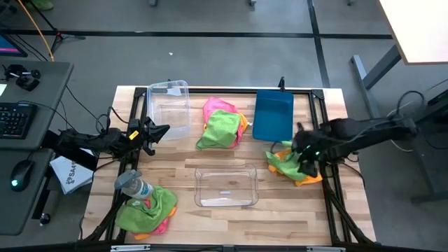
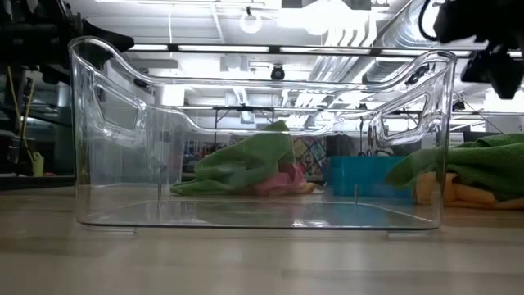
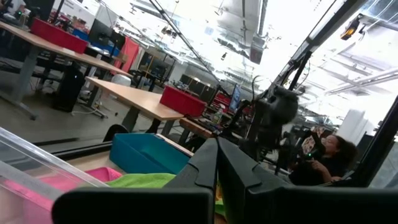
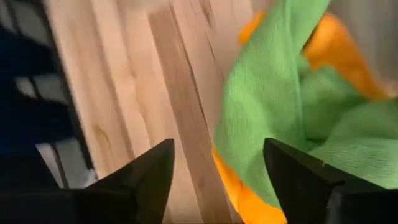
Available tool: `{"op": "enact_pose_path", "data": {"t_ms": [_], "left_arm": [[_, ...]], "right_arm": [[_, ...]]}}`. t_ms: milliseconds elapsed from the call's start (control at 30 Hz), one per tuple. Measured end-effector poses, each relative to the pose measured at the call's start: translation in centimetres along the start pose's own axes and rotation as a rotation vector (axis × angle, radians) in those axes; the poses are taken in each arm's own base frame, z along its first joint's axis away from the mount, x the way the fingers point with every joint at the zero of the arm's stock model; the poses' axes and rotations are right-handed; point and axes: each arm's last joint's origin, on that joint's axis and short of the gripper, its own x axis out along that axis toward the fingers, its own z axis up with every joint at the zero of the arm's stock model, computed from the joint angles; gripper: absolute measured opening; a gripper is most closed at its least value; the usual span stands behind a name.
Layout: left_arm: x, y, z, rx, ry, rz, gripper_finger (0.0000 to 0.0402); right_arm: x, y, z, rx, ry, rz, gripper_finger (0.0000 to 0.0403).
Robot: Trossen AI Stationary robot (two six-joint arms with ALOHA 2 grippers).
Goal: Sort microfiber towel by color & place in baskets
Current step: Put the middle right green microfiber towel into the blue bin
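In the high view, a keyboard [image 1: 14, 119] and a mouse [image 1: 21, 171] are seen on a grey desk at the far left of the frame. The left gripper [image 1: 155, 131] is held at the left edge of the wooden counter [image 1: 224, 224], just beside a clear basket [image 1: 169, 106] in the upper left of the counter; its jaws are seen pressed together in the left wrist view, with nothing between them. At the lower left of the counter a pile of towels [image 1: 148, 207], green over pink and orange, is found with a grey-capped bottle [image 1: 133, 185] lying against it. Near the middle, toward the top, a second pile [image 1: 222, 124] is seen, a green towel lying over pink and orange ones. Below it, at the lower centre, a second clear basket [image 1: 225, 185] is set; it fills the low view [image 2: 262, 139]. To the right of the middle pile, a blue basket [image 1: 273, 115] is placed at the upper right of the counter. At the right edge, a third pile [image 1: 287, 162] of green and orange towels is seen, and the right gripper [image 1: 306, 155] is held directly over it. In the right wrist view its jaws are seen spread apart, with the green towel [image 4: 267, 93] and the orange towel [image 4: 336, 43] beyond them and nothing gripped.
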Motion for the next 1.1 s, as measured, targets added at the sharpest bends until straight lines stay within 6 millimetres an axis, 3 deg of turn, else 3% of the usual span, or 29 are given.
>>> {"op": "enact_pose_path", "data": {"t_ms": [200,433,600,667,733,867,967,1100], "left_arm": [[0.0,0.0,0.0,0.0,0.0,0.0,0.0],[0.0,0.0,0.0,0.0,0.0,0.001,0.0],[0.0,0.0,0.0,0.0,0.0,0.001,0.0],[0.0,0.0,0.0,0.0,0.0,0.0,0.0],[0.0,0.0,0.0,0.0,0.0,0.0,0.0],[0.0,0.0,0.0,0.0,0.0,0.0,0.0],[0.0,0.0,0.0,0.0,0.0,0.0,0.0],[0.0,0.0,0.0,0.0,0.0,0.0,0.0]], "right_arm": [[3.7,0.9,2.3,0.059,0.119,-0.06,0.0256],[7.5,1.6,3.2,0.003,0.243,-0.16,0.0256],[9.3,1.6,3.3,-0.043,0.248,-0.332,0.0255],[9.7,1.6,3.3,-0.037,0.25,-0.369,0.0242],[9.8,1.6,3.3,-0.019,0.267,-0.376,0.0199],[7.4,3.0,4.1,-0.061,0.276,-0.329,0.0036],[2.8,4.7,5.5,-0.072,0.178,-0.294,0.0025],[-5.0,5.9,7.2,-0.053,-0.08,-0.298,0.0005]]}}
